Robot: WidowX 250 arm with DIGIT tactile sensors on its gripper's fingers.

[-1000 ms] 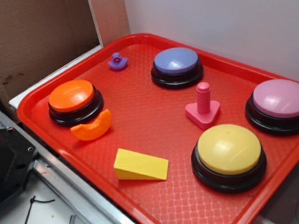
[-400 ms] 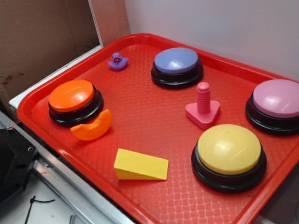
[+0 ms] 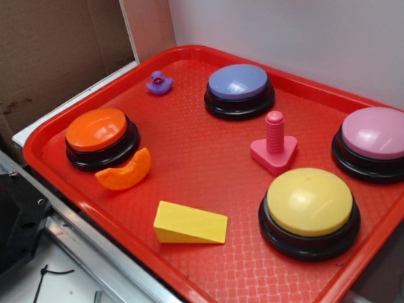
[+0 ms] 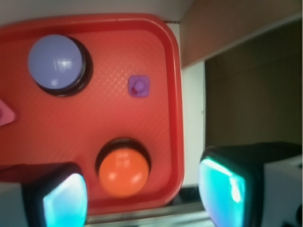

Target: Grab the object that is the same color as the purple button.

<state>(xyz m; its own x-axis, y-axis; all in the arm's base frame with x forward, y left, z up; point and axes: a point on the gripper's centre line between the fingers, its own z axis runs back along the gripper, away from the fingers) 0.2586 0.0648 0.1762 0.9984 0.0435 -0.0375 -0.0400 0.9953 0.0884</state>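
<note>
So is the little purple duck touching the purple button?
No, the little purple duck sits alone near the red tray's far corner, with bare tray between it and the purple button.

We see a red tray holding an orange button with an orange crescent piece just beside it, a yellow wedge nearer the front edge, a pink peg on a base mid-tray, a yellow button and a pink button. Brown cardboard stands behind the tray.
</note>
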